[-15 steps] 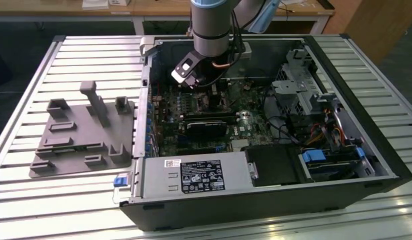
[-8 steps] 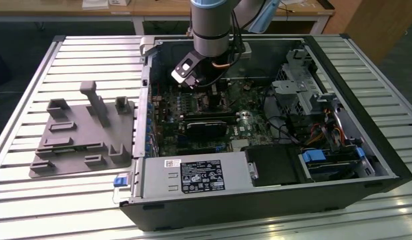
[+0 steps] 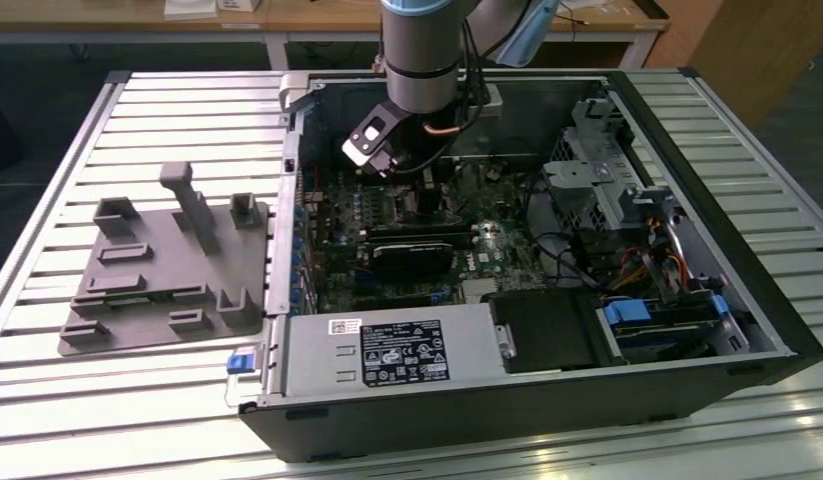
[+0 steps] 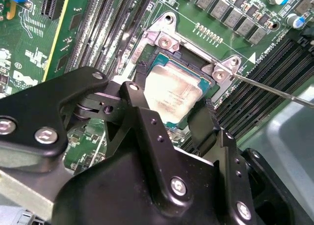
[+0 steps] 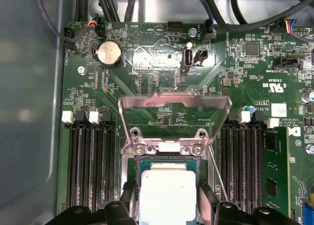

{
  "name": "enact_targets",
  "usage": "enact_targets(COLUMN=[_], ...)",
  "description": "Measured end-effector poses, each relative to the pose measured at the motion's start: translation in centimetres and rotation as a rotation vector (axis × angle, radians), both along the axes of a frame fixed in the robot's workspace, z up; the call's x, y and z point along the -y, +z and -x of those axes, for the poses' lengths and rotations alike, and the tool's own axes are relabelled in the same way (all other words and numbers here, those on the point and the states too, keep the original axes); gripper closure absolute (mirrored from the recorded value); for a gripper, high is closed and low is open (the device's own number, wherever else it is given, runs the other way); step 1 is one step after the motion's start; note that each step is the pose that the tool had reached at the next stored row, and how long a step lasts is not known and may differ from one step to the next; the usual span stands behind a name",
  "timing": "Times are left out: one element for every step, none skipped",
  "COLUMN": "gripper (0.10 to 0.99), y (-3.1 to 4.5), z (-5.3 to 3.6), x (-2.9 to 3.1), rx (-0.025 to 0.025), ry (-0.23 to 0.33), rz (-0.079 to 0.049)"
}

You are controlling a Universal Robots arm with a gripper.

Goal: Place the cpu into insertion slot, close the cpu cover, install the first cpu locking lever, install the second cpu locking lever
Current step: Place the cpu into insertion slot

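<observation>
Inside one open case, the open hand straddles one cpu at the insertion slot (one cpu cover raised).

We saw the cpu, a flat square chip with a dull silver-beige top, sitting level within the black-rimmed insertion slot, its two opposite edges flanked by the open gripper. The cpu cover, a thin grey metal frame with a square window, stood swung up and open. A thin locking lever jutted out unlatched beside the slot.
</observation>
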State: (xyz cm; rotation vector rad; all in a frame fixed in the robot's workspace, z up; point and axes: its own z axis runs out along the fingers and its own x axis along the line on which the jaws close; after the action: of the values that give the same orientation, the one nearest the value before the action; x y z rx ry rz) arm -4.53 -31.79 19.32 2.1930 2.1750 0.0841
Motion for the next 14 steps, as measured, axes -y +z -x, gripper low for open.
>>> enact_targets(gripper=[0.475,0.475,0.475,0.475,0.475,0.475,0.475,0.475,0.475,0.475,0.475,0.475,0.475,0.475], y=[0.08,0.21,0.36,0.55,0.74,0.93,1.10,1.23,1.26,1.26,1.26,1.27,1.28,1.28], z=[0.00,0.00,0.00,0.00,0.00,0.00,0.00,0.00,0.00,0.00,0.00,0.00,0.00,0.00], x=[0.00,0.00,0.00,0.00,0.00,0.00,0.00,0.00,0.00,-0.01,-0.01,0.00,0.00,0.00], rx=[0.0001,0.0000,0.0000,0.0001,0.0001,0.0001,0.0001,0.0000,0.0001,0.0002,0.0003,0.0002,0.0001,0.0001], ry=[0.000,0.000,0.000,0.000,0.000,0.000,0.000,0.000,0.000,0.000,0.000,0.000,0.000,0.000], rz=[0.000,0.000,0.000,0.000,0.000,0.000,0.000,0.000,0.000,0.000,0.000,0.000,0.000,0.000])
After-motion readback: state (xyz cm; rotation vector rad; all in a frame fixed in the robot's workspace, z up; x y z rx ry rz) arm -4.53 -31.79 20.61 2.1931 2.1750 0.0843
